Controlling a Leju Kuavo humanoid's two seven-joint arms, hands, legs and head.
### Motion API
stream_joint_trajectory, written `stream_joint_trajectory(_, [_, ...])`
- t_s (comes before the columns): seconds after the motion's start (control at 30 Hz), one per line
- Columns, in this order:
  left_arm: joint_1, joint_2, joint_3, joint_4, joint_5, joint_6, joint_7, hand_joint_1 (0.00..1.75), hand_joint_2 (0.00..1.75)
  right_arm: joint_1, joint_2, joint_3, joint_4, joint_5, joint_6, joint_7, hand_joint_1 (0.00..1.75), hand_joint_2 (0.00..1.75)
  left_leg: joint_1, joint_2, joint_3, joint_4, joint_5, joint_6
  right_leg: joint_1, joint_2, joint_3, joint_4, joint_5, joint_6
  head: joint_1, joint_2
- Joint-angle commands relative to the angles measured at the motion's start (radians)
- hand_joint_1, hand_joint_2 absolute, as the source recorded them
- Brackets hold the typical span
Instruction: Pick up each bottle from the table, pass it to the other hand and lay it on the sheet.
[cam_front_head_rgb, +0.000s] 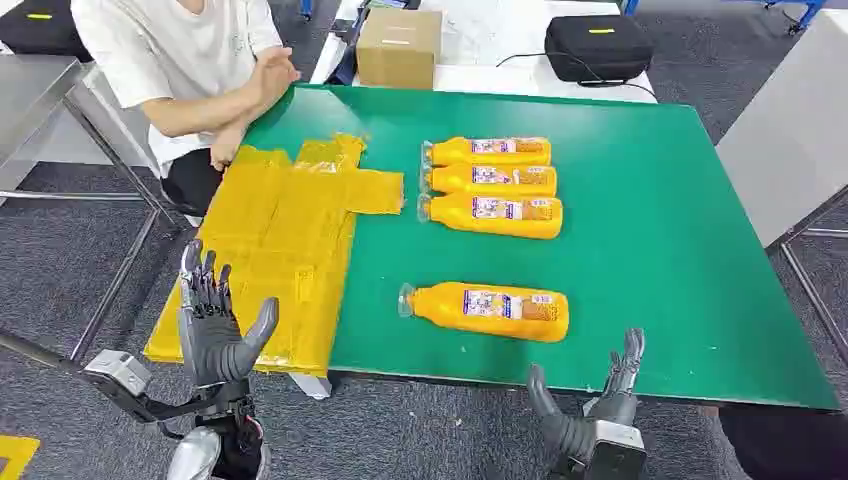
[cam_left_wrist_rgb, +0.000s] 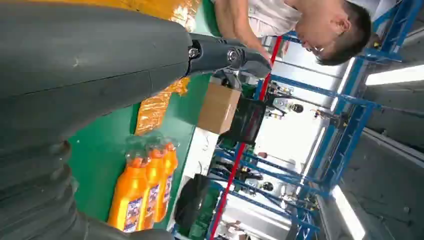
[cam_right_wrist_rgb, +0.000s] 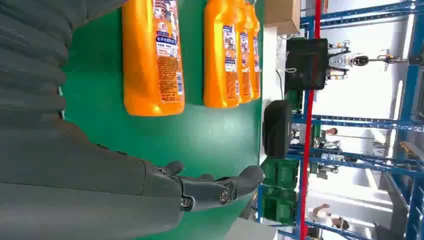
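Bare green table (cam_front_head_rgb: 650, 250) around the near bottle (cam_front_head_rgb: 487, 310); 3 bottles (cam_front_head_rgb: 490, 180) beyond, person's arms (cam_front_head_rgb: 230, 105) at the yellow sheet (cam_front_head_rgb: 280, 250).

Robotics lab: blue racking (cam_right_wrist_rgb: 360, 120), another robot (cam_right_wrist_rgb: 345, 60).

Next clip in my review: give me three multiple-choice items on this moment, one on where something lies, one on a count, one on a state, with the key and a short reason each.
1. Where does the single bottle lie?
A. On the yellow sheet
B. On the green table, nearer the robot than the row
C. In the cardboard box

2. How many orange bottles are on the table?
A. Two
B. Four
C. Six

3. What is the right hand doing?
A. Open, holding nothing
B. Gripping a bottle
C. Pressing the sheet

Key: B, it lies alone in front of the row of three; B, three plus one; A, its fingers are apart over the table edge.
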Motion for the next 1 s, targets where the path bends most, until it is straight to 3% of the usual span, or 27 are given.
stream_joint_trajectory(0.03, [-0.046, 0.012, 0.018, 0.089, -0.005, 0.007, 0.022, 0.00, 1.75, 0.008, 0.009, -0.029, 0.018, 0.021, -0.022, -0.002, 0.00, 1.75, 0.000, -0.001, 0.006, -0.001, -0.002, -0.001, 0.001, -0.001, 0.006, -0.001, -0.002, -0.002, 0.000, 0.000])
stream_joint_trajectory(0.2, [-0.082, 0.018, 0.011, 0.088, -0.123, 0.074, 0.005, 0.00, 1.75, 0.031, 0.047, -0.097, -0.011, -0.032, 0.087, -0.002, 0.00, 1.75, 0.000, -0.001, 0.003, -0.001, -0.001, -0.001, 0.000, -0.002, 0.003, -0.001, -0.001, -0.001, 0.000, 0.000])
stream_joint_trajectory(0.47, [-0.168, 0.016, 0.029, 0.152, -0.136, 0.110, -0.008, 0.00, 1.75, 0.050, 0.075, -0.142, -0.059, 0.008, 0.069, 0.018, 0.00, 1.75, 0.001, -0.003, 0.004, -0.001, -0.001, -0.001, 0.001, -0.003, 0.004, 0.000, -0.002, -0.002, 0.000, 0.000])
stream_joint_trajectory(0.67, [-0.152, 0.011, 0.055, 0.125, -0.130, 0.097, -0.002, 0.00, 1.75, 0.053, 0.077, -0.147, -0.026, 0.074, 0.085, 0.038, 0.00, 1.75, 0.000, 0.000, 0.005, -0.001, -0.002, -0.001, 0.001, 0.000, 0.005, -0.001, -0.002, -0.002, 0.000, 0.000])
stream_joint_trajectory(0.77, [-0.149, 0.009, 0.042, 0.146, -0.130, 0.092, 0.001, 0.00, 1.75, 0.033, 0.034, -0.100, 0.006, 0.227, 0.018, 0.039, 0.00, 1.75, 0.001, -0.001, 0.006, -0.001, -0.002, -0.001, 0.001, -0.001, 0.006, -0.001, -0.002, -0.002, 0.000, 0.000])
stream_joint_trajectory(1.0, [-0.149, 0.009, 0.042, 0.146, -0.130, 0.092, 0.001, 0.00, 1.75, 0.033, 0.034, -0.100, 0.006, 0.227, 0.018, 0.039, 0.00, 1.75, 0.000, 0.000, 0.003, -0.001, -0.001, -0.001, 0.000, 0.000, 0.003, -0.001, -0.001, -0.001, 0.000, 0.000])
